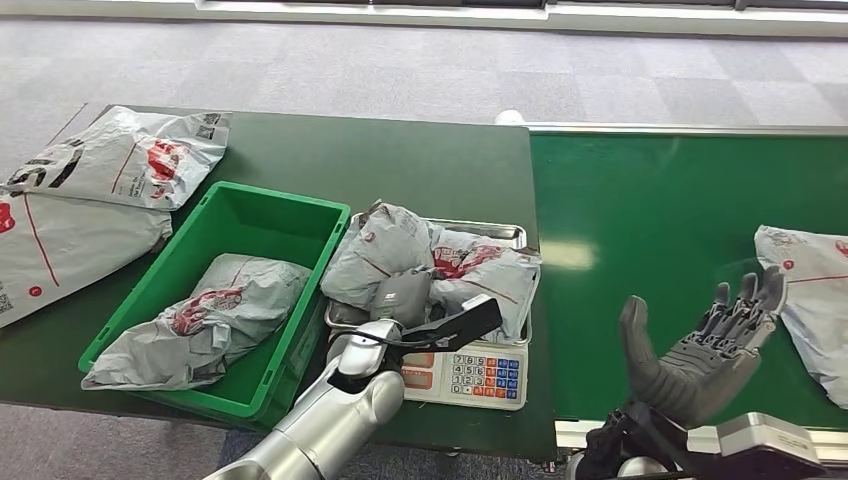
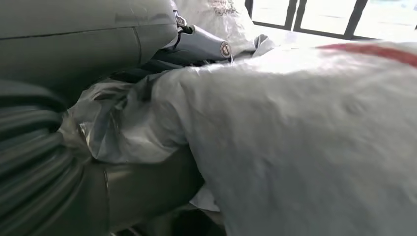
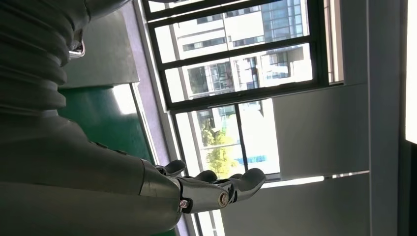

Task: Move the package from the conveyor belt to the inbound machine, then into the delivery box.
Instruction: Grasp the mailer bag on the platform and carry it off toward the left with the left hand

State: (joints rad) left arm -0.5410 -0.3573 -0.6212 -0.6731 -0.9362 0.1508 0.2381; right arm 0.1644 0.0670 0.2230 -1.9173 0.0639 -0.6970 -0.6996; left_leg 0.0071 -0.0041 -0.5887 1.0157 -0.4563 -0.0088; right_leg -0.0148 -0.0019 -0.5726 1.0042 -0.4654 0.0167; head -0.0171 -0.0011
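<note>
While the left hand (image 1: 402, 296) rests against the package (image 1: 430, 268) lying on the metal tray of the inbound machine (image 1: 470, 375), its fingers are seen in the left wrist view closed around a crumpled fold of the grey wrapping (image 2: 147, 118), so the package is held by that hand. The machine's keypad face is turned toward the robot, and the machine stands on the table (image 1: 400, 160) just beside the conveyor belt (image 1: 650, 220). To the left of the machine, touching or nearly touching it, a green delivery box (image 1: 190, 260) is placed, and a second grey package (image 1: 200, 320) is lying inside it. Two further grey parcels (image 1: 100, 190) are laid on the far left of the table. The right hand (image 1: 700, 345) is held above the near edge of the belt, palm turned up, with fingers spread and thumb apart, and nothing is gripped in it. Another package (image 1: 810, 300) is lying on the belt at the right edge, near that hand but not touched by it.
</note>
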